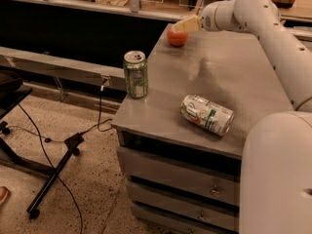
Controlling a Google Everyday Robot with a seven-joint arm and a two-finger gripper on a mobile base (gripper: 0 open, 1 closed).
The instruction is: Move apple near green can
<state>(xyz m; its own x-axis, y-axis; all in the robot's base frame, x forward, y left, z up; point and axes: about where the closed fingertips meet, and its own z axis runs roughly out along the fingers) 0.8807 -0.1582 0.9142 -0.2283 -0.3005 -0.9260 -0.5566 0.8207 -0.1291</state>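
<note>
The apple (176, 37) is a round orange-red fruit at the far left corner of the grey cabinet top (229, 77). The green can (136, 74) stands upright near the cabinet's left front edge, dark green with a silver top. My gripper (185, 25) reaches in from the right at the end of the white arm. Its pale fingertips sit just above and in front of the apple's top right, covering part of it. The apple rests on the surface, well behind the green can.
A white-silver can (207, 114) with green and orange-red marks lies on its side near the front of the cabinet top. Drawers (185, 179) are below. A black stand and cables (53, 165) lie on the floor to the left. A shelf with clutter runs behind.
</note>
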